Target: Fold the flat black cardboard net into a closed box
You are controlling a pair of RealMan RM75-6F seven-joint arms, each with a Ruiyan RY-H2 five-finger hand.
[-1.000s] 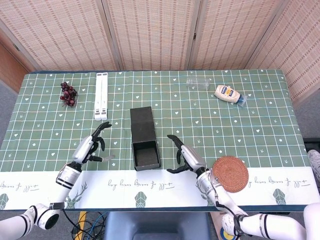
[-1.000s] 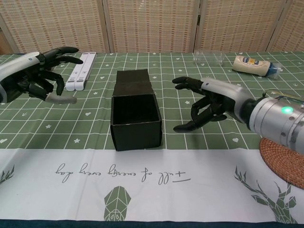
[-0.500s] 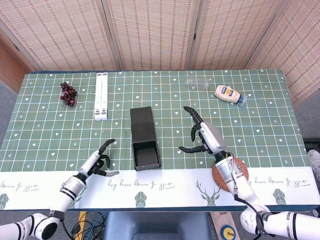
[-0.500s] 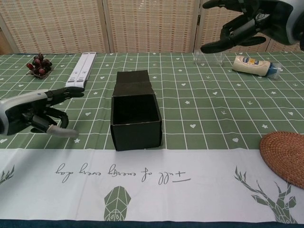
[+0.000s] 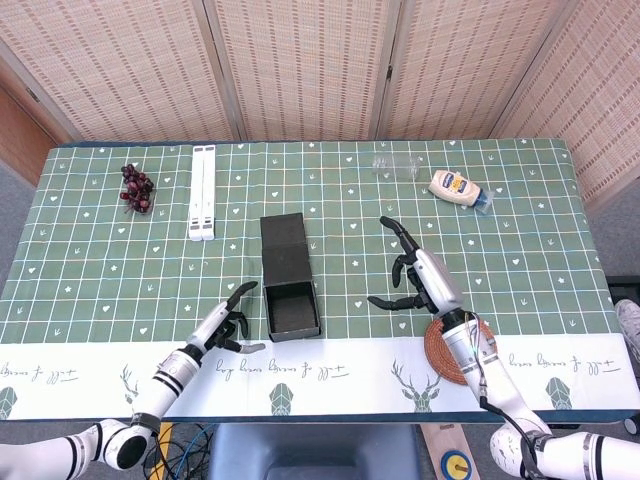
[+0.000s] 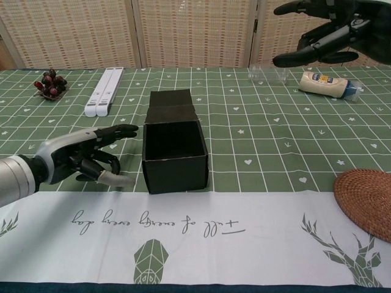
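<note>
Black box mid-table, body formed, top open, lid flap lying flat toward far side. Left hand just left of it, fingers apart, empty. Right hand raised to the right, spread, empty.

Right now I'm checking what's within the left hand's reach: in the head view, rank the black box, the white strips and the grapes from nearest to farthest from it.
From the left hand:
1. Black box, just to its right.
2. White strips, farther back on the table.
3. Grapes, far back-left, farthest.
</note>
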